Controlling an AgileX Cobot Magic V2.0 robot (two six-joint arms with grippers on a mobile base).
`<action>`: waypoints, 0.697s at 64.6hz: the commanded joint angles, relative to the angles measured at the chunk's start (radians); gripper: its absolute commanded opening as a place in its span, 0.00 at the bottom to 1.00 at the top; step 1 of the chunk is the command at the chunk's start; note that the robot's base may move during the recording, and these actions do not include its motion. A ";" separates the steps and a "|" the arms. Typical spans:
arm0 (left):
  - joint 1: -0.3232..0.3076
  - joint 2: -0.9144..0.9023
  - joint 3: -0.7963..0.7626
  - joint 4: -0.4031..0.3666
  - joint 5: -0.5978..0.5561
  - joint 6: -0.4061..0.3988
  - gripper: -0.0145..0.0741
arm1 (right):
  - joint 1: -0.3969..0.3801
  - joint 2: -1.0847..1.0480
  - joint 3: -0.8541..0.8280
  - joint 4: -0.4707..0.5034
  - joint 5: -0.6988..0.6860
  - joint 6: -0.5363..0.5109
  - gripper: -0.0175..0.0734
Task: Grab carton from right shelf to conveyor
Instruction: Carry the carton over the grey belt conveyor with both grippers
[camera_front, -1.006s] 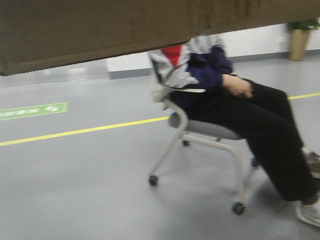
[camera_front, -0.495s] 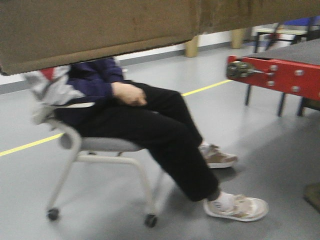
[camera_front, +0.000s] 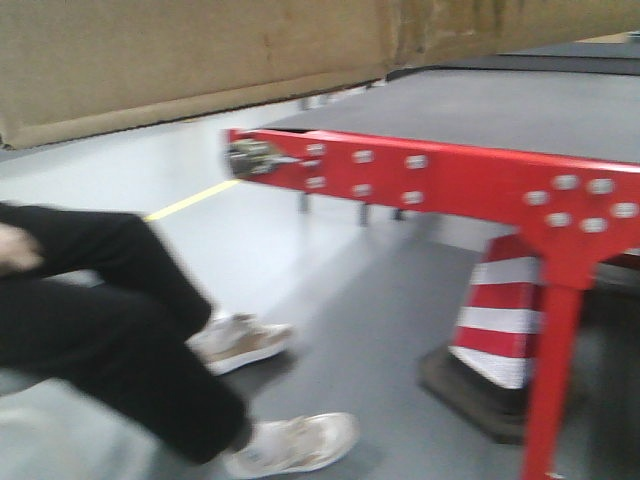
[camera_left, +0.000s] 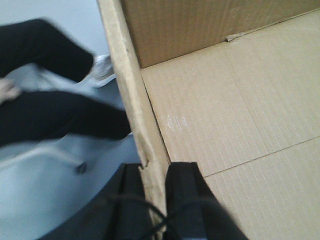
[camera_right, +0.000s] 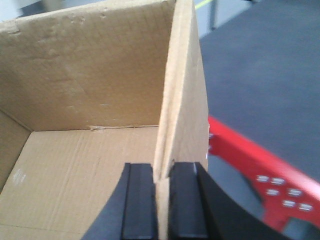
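Note:
The brown carton (camera_front: 200, 60) fills the top of the front view, held in the air. My left gripper (camera_left: 156, 200) is shut on the carton's left wall (camera_left: 135, 100), one finger inside, one outside. My right gripper (camera_right: 161, 200) is shut on the carton's right wall (camera_right: 180, 100) the same way. The open carton is empty inside. The conveyor (camera_front: 520, 110), a dark grey belt with a bright red front edge (camera_front: 440, 175), lies ahead and to the right, below the carton. It also shows in the right wrist view (camera_right: 260, 65). The shelf is out of view.
A seated person's legs in black trousers (camera_front: 100, 320) and pale shoes (camera_front: 290, 445) are at the lower left. A red-and-white striped cone (camera_front: 500, 320) stands under the conveyor by its red leg (camera_front: 550, 380). A yellow floor line (camera_front: 185, 203) runs behind.
The view has swung right: the seated person has slid to the left edge, and the red-edged conveyor has come much closer and to the centre. The carton stays held in both grippers.

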 joint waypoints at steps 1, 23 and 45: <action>-0.005 -0.013 -0.005 0.008 0.003 0.016 0.14 | -0.004 -0.016 -0.009 -0.025 -0.083 -0.010 0.12; -0.005 -0.013 -0.005 0.061 0.003 0.016 0.14 | -0.004 -0.016 -0.009 -0.025 -0.083 -0.010 0.12; -0.005 -0.013 -0.005 0.205 0.003 0.016 0.14 | -0.004 -0.016 -0.009 -0.025 -0.083 -0.010 0.12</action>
